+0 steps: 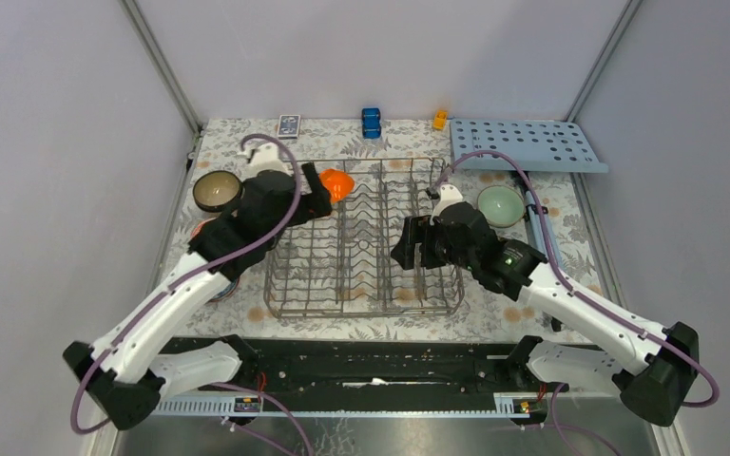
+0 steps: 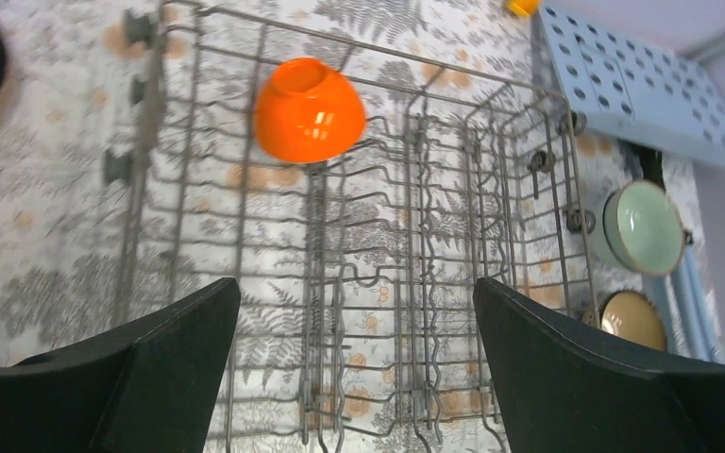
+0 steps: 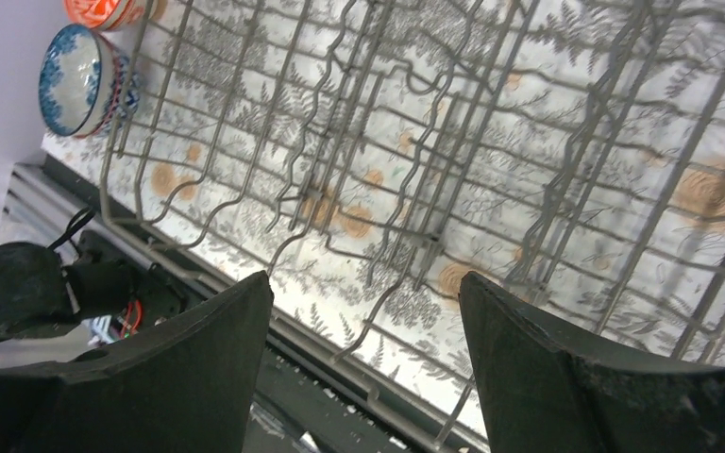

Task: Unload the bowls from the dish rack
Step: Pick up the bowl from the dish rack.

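The dish rack (image 1: 361, 249) is a grey wire basket in the middle of the table. One orange bowl (image 1: 336, 183) lies tipped, mouth down, at its far left corner; the left wrist view shows that orange bowl (image 2: 308, 110) ahead of the fingers. My left gripper (image 1: 317, 201) hovers just short of it, open, nothing between its fingers (image 2: 179, 340). My right gripper (image 1: 405, 249) hangs open and empty over the rack's right half (image 3: 434, 142). Off the rack stand a dark brown bowl (image 1: 217, 190), a pale green bowl (image 1: 500, 204) and a blue-and-white bowl (image 3: 75, 75).
A flat light-blue board with holes (image 1: 528, 144) lies at the back right. A blue block (image 1: 372, 122), a small orange item (image 1: 440, 119) and a card box (image 1: 288, 125) sit along the far edge. A tan bowl (image 2: 632, 319) and a red-and-white bowl (image 3: 104, 9) stand beside the rack.
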Action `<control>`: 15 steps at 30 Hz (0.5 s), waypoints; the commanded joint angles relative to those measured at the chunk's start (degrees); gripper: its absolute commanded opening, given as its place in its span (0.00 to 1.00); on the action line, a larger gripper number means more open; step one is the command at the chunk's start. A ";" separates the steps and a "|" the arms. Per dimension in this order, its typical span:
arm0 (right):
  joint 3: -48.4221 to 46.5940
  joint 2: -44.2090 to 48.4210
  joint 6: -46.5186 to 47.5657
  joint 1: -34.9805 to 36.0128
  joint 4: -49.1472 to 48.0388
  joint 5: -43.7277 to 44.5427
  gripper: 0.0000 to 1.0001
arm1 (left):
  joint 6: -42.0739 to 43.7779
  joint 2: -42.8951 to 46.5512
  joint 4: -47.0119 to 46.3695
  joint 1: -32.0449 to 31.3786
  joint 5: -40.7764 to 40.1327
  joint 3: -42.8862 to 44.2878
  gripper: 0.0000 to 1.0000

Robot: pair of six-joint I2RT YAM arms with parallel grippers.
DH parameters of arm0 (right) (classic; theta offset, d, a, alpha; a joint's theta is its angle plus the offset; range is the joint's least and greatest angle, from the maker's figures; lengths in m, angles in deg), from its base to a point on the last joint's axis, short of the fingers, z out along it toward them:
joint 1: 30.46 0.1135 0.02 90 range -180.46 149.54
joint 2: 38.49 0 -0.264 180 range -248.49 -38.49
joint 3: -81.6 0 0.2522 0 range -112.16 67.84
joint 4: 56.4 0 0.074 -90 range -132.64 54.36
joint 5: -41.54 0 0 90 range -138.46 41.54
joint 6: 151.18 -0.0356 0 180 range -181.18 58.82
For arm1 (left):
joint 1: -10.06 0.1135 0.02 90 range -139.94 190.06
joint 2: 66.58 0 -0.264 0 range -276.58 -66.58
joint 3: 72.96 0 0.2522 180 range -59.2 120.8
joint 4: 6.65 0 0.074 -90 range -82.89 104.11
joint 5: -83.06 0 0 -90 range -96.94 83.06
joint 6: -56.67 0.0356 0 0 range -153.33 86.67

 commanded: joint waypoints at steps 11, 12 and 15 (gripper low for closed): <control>-11.40 -13.07 0.94 -2.03 -19.18 5.37 0.84 | 18.87 -3.54 -21.33 0.12 7.22 -3.94 0.99; -12.23 -14.63 -0.47 -2.95 -21.43 4.37 0.84 | 17.15 -3.34 -21.46 1.67 8.93 -4.89 0.99; -15.08 -20.01 -2.82 -5.24 -24.59 0.52 0.83 | 12.65 -2.13 -23.18 8.08 15.80 -8.73 0.99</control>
